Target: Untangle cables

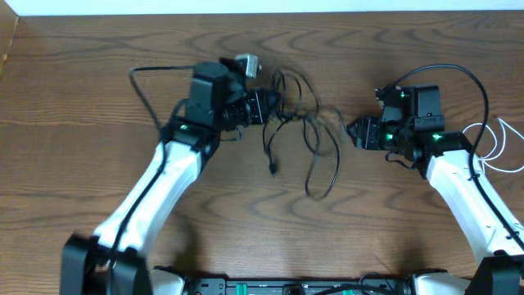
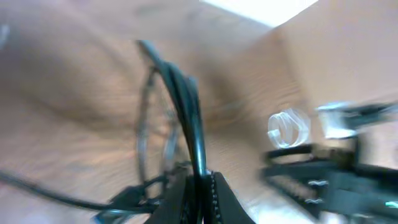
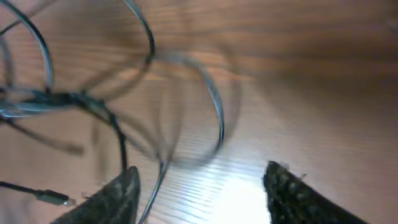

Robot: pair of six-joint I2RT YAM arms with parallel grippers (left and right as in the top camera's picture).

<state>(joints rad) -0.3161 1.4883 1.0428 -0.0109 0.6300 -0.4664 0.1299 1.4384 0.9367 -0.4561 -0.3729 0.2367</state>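
A tangle of thin black cables point(image 1: 307, 135) hangs from my left gripper over the middle of the table. My left gripper point(image 1: 274, 105) is at the tangle's left edge, shut on a black cable point(image 2: 186, 106) that runs up and away from the closed jaws point(image 2: 200, 190). My right gripper point(image 1: 354, 131) sits just right of the tangle with its fingers wide apart. In the right wrist view a thin black cable point(image 3: 158, 180) passes just inside the left finger point(image 3: 112, 199), and blurred loops point(image 3: 214, 106) lie beyond. A white cable point(image 1: 499, 147) is coiled at the far right.
A grey camera is mounted on the left wrist. A thicker black wire point(image 1: 143, 90) loops from the left arm, and another arcs over the right arm point(image 1: 475, 82). The table's back edge point(image 1: 262, 13) meets a white strip.
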